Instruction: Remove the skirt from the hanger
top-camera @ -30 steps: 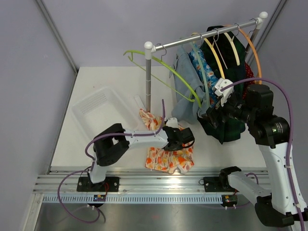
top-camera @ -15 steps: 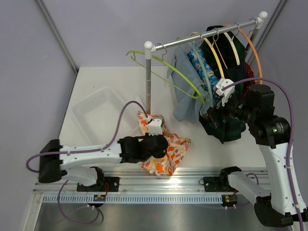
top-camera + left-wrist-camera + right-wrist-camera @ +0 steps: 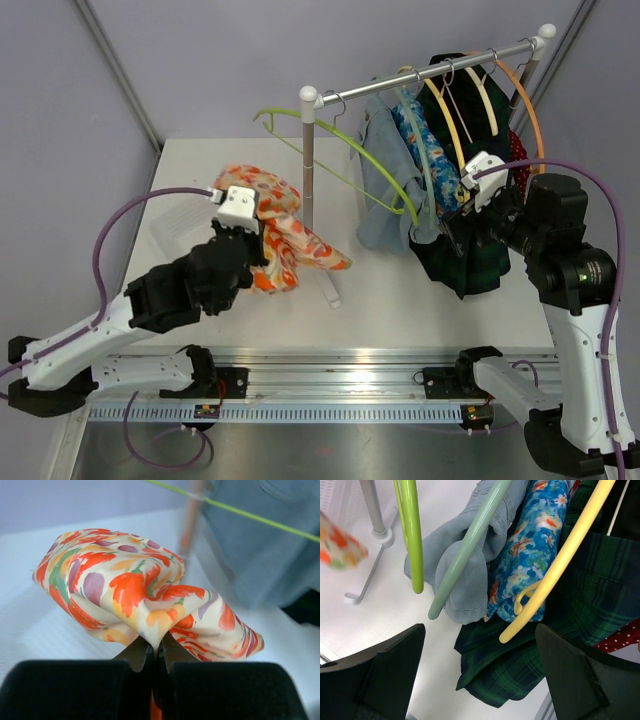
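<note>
**Skirt off the hanger and up in the air, now it needs somewhere to land**

The left claw (image 3: 156,655) is pressed tight on a fold of the orange floral skirt (image 3: 285,240). It holds the bunched cloth clear above the left half of the surface (image 3: 440,310), with a tail of fabric drooping towards the middle. The green hanger (image 3: 350,160) dangles bare off the rack (image 3: 430,72), well apart from the skirt, so I'd call the removal itself done. What's in hand looks like the carry-away.

Next, to my eye, comes a set-down. The clear bin (image 3: 185,215) sits by the left edge, partly under the arm, and seems the natural drop spot. That calls for swinging left, lowering and letting the claw part.

There's plenty of open surface along the near edge and in the middle. The tight spot is the rack's post (image 3: 308,160), just beside the hanging cloth, where the trailing tail could brush the post or its foot on a swing towards the right edge.

Over on the right, the right claw (image 3: 480,645) is spread wide and gripping nothing. It hovers close to the other hanging clothes (image 3: 470,260).
</note>
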`<state>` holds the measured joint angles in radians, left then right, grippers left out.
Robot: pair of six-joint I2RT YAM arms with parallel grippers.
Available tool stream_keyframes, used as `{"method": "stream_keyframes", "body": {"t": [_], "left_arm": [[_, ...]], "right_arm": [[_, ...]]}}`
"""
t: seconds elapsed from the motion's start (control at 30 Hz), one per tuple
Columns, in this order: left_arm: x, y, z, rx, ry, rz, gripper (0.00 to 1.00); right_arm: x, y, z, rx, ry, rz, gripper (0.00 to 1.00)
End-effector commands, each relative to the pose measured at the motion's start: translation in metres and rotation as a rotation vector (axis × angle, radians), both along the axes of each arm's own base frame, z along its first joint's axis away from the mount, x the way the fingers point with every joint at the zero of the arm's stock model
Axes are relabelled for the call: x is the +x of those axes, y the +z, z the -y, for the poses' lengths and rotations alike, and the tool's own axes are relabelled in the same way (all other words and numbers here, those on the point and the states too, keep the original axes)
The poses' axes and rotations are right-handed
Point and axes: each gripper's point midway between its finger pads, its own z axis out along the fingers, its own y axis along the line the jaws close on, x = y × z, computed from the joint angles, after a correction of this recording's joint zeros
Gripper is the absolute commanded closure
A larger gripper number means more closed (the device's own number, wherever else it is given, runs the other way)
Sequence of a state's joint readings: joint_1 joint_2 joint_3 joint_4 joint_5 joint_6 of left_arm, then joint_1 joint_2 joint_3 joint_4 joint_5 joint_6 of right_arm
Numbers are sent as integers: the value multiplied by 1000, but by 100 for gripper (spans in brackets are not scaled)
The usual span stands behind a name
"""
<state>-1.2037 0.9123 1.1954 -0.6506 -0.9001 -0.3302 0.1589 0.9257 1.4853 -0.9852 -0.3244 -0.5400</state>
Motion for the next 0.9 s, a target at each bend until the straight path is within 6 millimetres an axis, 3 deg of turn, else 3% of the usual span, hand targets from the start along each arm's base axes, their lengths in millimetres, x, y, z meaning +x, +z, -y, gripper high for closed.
{"method": "stream_keyframes", "body": {"t": [0.0, 0.03, 0.13, 0.27, 0.33, 0.5, 0.53, 0.63, 0.87], "left_arm": [[22, 47, -60, 113, 148, 132, 100], [29, 53, -74, 122, 178, 150, 100], [34, 59, -89, 103, 219, 162, 100], [54, 34, -97, 176, 194, 102, 100], [66, 10, -110, 236, 223, 43, 100], [84, -39, -99, 278, 94, -50, 100], [87, -56, -98, 284, 70, -87, 100], [100, -88, -100, 287, 82, -166, 100], [106, -165, -98, 258, 63, -386, 100]], "right_arm": [[3, 5, 6, 10, -39, 19, 1], [3, 5, 6, 12, -39, 21, 1], [4, 3, 7, 13, -43, 16, 1], [7, 0, 5, 17, -39, 8, 1], [7, -1, 6, 18, -41, 6, 1], [6, -2, 6, 16, -43, 7, 1], [6, -2, 6, 16, -43, 8, 1], [6, -3, 6, 17, -40, 4, 0], [3, -2, 3, 26, -26, 1, 0]]}}
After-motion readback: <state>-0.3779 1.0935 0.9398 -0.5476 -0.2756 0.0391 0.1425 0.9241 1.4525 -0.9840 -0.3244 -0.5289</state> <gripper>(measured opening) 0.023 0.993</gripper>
